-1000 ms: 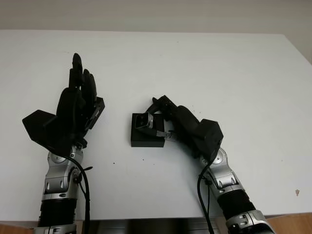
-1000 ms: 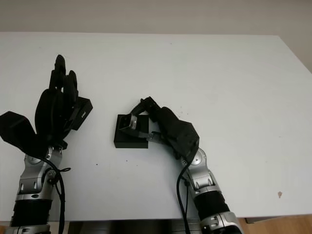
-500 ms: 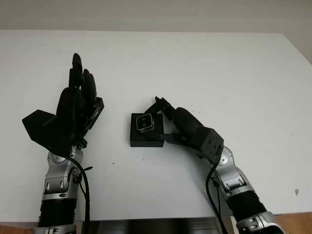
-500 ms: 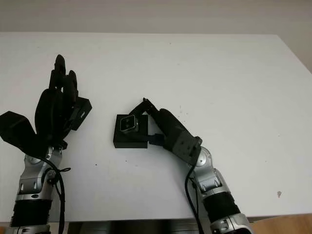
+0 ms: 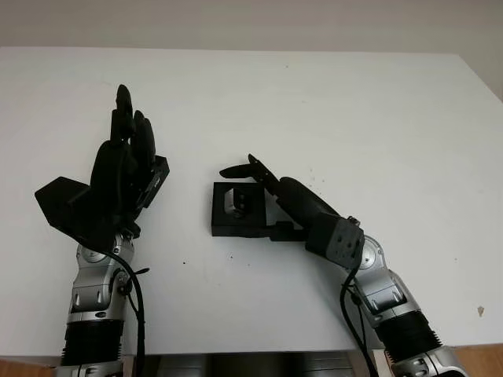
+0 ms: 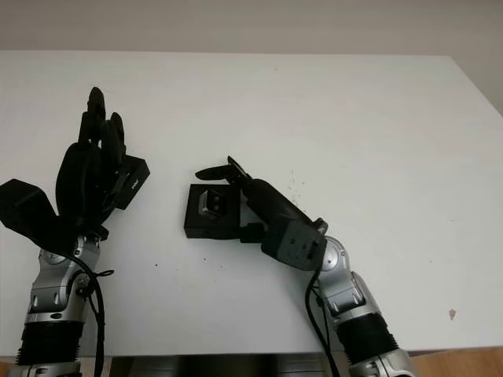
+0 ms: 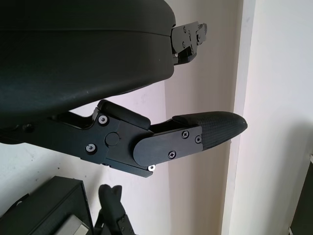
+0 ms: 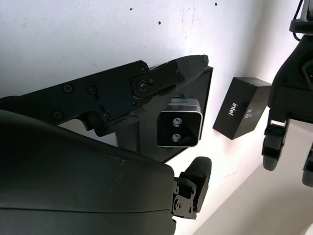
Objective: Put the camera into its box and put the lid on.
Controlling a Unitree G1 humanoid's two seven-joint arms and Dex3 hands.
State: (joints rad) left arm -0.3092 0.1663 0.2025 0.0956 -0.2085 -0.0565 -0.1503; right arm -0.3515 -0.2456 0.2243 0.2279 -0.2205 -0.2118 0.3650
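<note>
Left eye view: your left hand (image 5: 118, 184) hangs open, holding nothing, left of the box (image 5: 240, 208), the lid (image 5: 155, 176) beside it. The camera (image 5: 233, 202) sits in the box. Your right hand (image 5: 271, 192), open and empty over the box's right edge, could nudge it when pulling away.

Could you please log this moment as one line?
camera: in box | right hand: open at box | left hand: open, raised | lid: off
</note>
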